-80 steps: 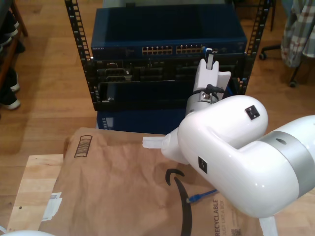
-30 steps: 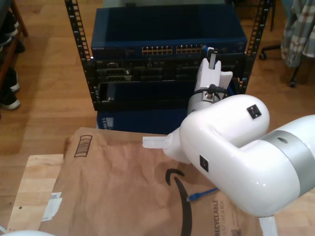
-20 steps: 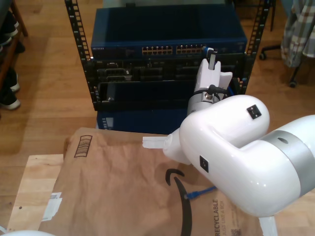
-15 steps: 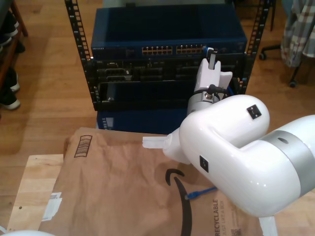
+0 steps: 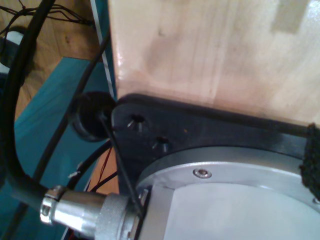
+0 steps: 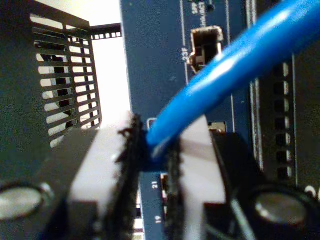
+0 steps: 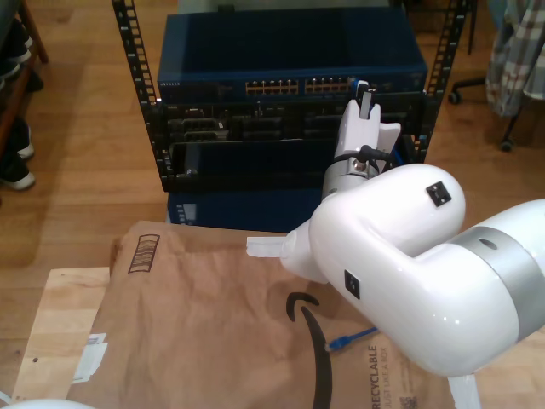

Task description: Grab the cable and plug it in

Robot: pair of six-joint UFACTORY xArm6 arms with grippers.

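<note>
The thin bright-blue cable (image 6: 235, 65) is pinched between the black-padded fingers (image 6: 127, 165) of my second hand (image 6: 152, 160), which is closed on it, right against the dark-blue switch face (image 6: 160, 60) with its small numbered ports. In the exterior view the cable's other end, with its plug (image 7: 336, 343), lies on the brown paper bag (image 7: 204, 324) covering the pale wooden worktop (image 7: 51, 315). My first hand is open.

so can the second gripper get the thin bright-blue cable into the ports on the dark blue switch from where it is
Probably yes. My second gripper is shut on the thin bright-blue cable, right up at the dark blue switch face, with nothing between the fingers and the ports.
</note>
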